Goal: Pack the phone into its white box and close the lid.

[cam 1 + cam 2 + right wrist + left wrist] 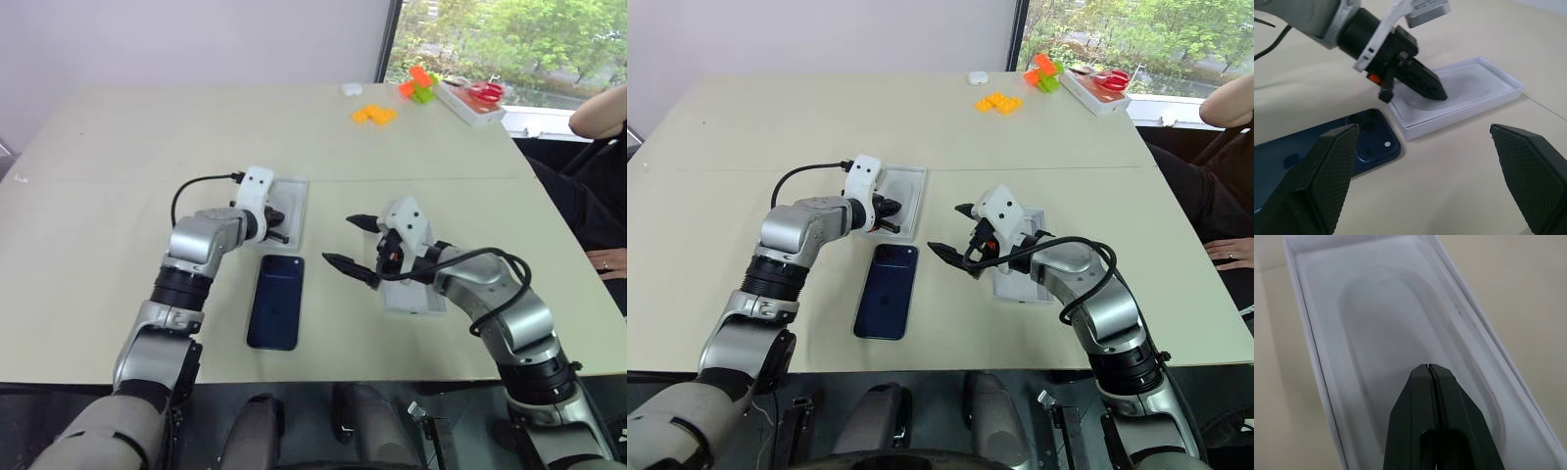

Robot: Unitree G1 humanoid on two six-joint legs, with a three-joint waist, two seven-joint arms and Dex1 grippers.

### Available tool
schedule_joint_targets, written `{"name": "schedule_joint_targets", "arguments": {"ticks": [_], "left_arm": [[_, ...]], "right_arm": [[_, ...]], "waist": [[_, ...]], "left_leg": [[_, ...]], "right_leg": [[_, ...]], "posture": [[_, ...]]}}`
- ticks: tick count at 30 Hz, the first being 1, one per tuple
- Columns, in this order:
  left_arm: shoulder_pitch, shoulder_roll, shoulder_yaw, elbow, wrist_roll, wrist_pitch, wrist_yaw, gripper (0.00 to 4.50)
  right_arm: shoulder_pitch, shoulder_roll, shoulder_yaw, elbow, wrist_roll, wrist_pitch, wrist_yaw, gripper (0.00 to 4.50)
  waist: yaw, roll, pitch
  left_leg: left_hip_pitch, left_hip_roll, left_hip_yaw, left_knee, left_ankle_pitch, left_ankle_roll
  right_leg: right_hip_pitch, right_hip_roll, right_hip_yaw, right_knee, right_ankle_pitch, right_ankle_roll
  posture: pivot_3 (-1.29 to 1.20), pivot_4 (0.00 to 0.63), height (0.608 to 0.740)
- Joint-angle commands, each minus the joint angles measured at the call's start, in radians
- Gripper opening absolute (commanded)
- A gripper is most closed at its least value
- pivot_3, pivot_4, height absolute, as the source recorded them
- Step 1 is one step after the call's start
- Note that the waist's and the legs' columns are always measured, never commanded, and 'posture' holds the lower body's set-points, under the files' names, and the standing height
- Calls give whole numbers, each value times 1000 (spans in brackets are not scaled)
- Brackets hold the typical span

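Beige and bare across most of its top, the table [127, 245] fills the head views from edge to edge; at its upper right a long white tray [472, 106] holds something red, with orange and green blocks [419, 84] beside it and yellow pieces [374, 114] a little lower left; a person's arm [600, 110] shows at the far right edge. At mid-frame the white box [292, 208] lies open, with an oval recess showing in its floor in the left wrist view; the left gripper [278, 221] reaches into the near end of it with its two black fingers pressed together, tips just over the box floor and holding nothing; whether the tips touch the floor I cannot tell. Just below the box, in the lower centre of the frame, the phone [275, 301] lies flat on the table, glossy dark blue back up, its camera cluster at the end nearest the box; phone and box sit close but apart. To the right of centre another shallow white piece, probably the lid [416, 299], lies under the right arm, mostly hidden; the right gripper [355, 243] hangs above the table between phone and lid, its fingers [1327, 166] spread wide with nothing between them.
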Motion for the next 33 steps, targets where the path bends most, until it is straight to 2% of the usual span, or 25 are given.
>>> {"name": "schedule_joint_targets", "arguments": {"ticks": [1,11,19,25,33], "left_arm": [[2,-7,4,33,27,-14,7,53],[-57,-76,50,205,75,-130,94,53],[-239,-134,92,531,116,-259,172,53],[-317,-155,125,725,133,-396,201,53],[-368,-174,176,836,131,-522,225,53]], "right_arm": [[-8,1,-12,-36,6,-7,-4,4500],[-12,-1,-8,-26,5,-10,2,4500],[-19,3,-1,-19,2,-15,4,4500],[-16,7,-2,-26,3,-12,-4,4500],[-15,10,1,-31,2,-10,-10,4500]], "waist": [[0,0,0],[1,0,0],[1,0,-1],[0,0,-1],[1,0,-1]], "left_leg": [[0,0,0,0,0,0],[1,0,0,1,0,0],[2,-1,0,1,0,0],[2,-1,0,1,0,0],[2,-1,0,1,0,0]], "right_leg": [[0,0,0,0,0,0],[1,0,0,1,0,0],[3,0,-1,0,0,1],[3,0,-1,0,0,1],[3,0,-1,0,1,1]], "posture": [[0,150,732],[0,150,732],[0,150,732],[0,150,732],[0,150,732]]}}
